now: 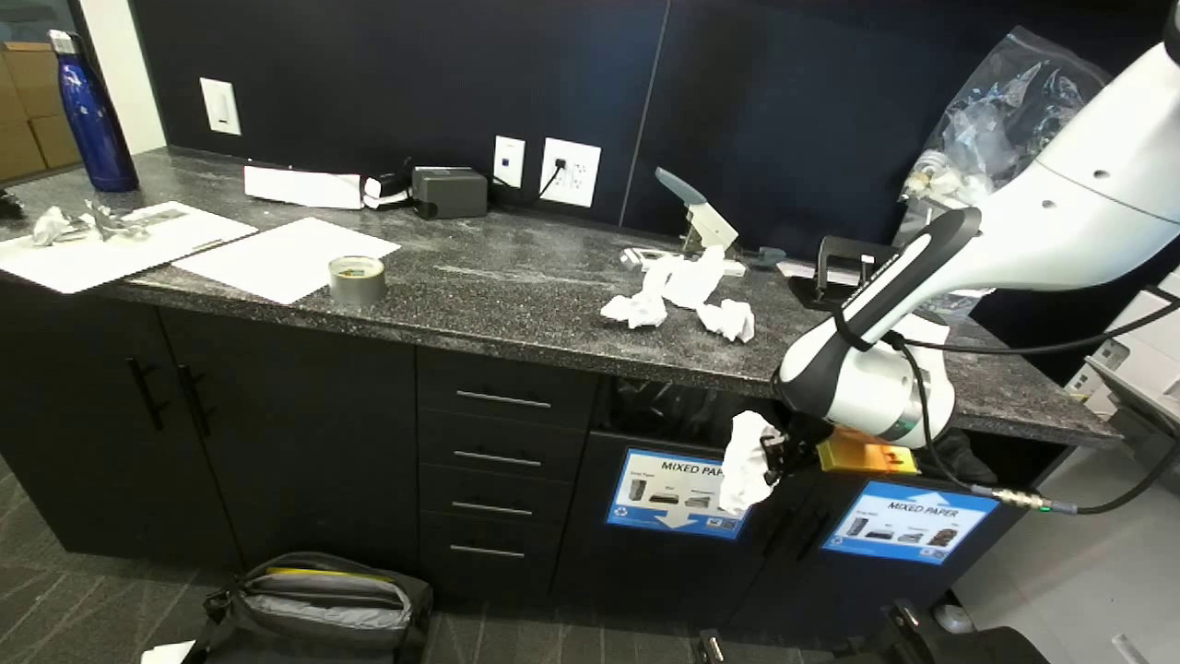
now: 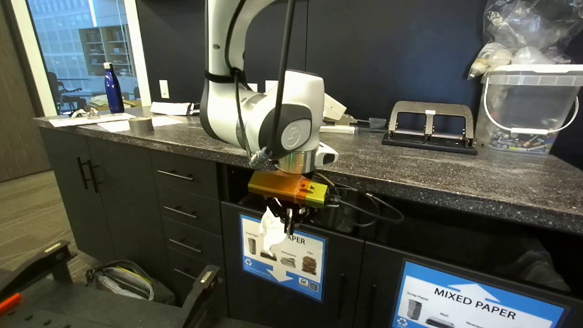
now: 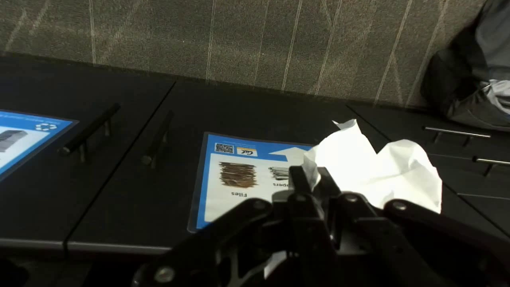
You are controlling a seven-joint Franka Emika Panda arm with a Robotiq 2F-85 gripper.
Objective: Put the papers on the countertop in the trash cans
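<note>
My gripper (image 1: pixel 780 452) is shut on a crumpled white paper (image 1: pixel 745 461). It hangs below the countertop edge, in front of the label of a black trash can (image 1: pixel 590 544). In the wrist view the fingers (image 3: pixel 312 177) pinch the paper (image 3: pixel 382 171), which sticks out to the right. A second trash can (image 1: pixel 811 576) with a like label is beside it. Several paper wads (image 1: pixel 687 279) lie clustered on the dark countertop (image 1: pixel 498 295); in an exterior view the arm hides them. More crumpled paper (image 1: pixel 57 226) lies on a flat sheet at the far left.
A stapler (image 1: pixel 710 226) stands behind the wads. A hole punch (image 2: pixel 428 120) and a clear bucket (image 2: pixel 519 109) stand farther right. A tape roll (image 1: pixel 357 280), flat sheets (image 1: pixel 286 258) and blue bottle (image 1: pixel 97 129) are left. A bag (image 1: pixel 318 609) lies on the floor.
</note>
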